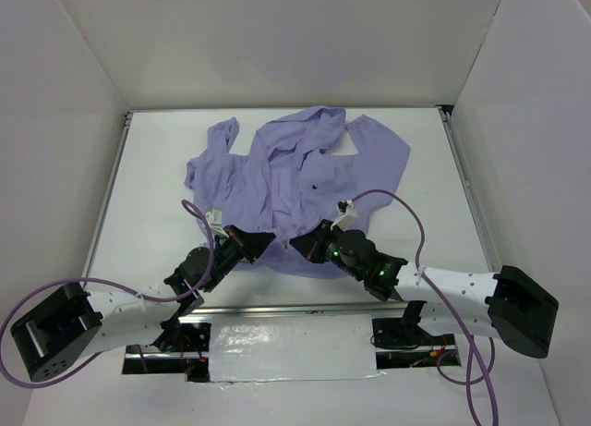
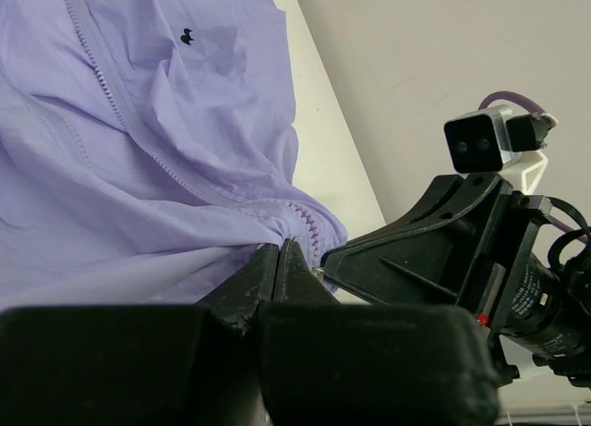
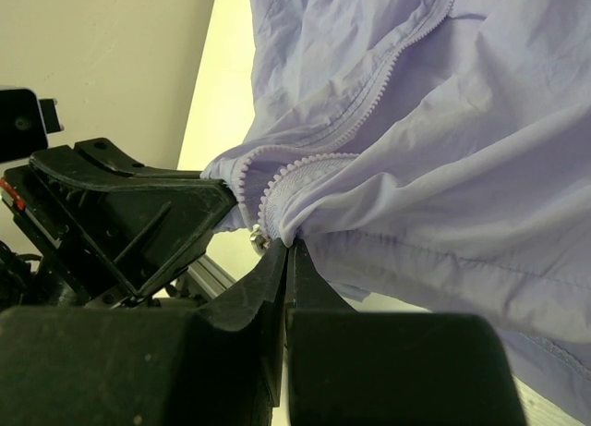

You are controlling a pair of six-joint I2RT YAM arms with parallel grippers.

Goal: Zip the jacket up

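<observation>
The lavender jacket lies spread on the white table, hood at the far side, front open, with a tiny dark chest mark. Its zipper teeth run down to the near hem. My left gripper is shut on the hem at the left zipper end. My right gripper is shut on the hem at the right zipper end. The two grippers nearly touch, and a small metal zipper piece shows between them. The hem is lifted and bunched at both grips.
White walls enclose the table on three sides. A metal rail runs along the near edge, with a silver taped patch below it. Purple cables loop above both arms.
</observation>
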